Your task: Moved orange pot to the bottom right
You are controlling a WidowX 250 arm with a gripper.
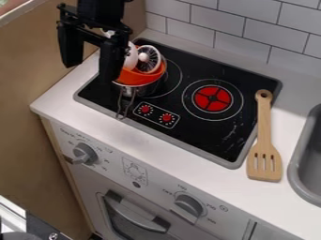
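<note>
Orange pot, silvery below, wire handle, white items inside.

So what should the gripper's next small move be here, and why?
Probably a small shift toward the right of the picture before closing: the gripper has its fingers spread, and the orange pot shows to their right, not between them.
</note>
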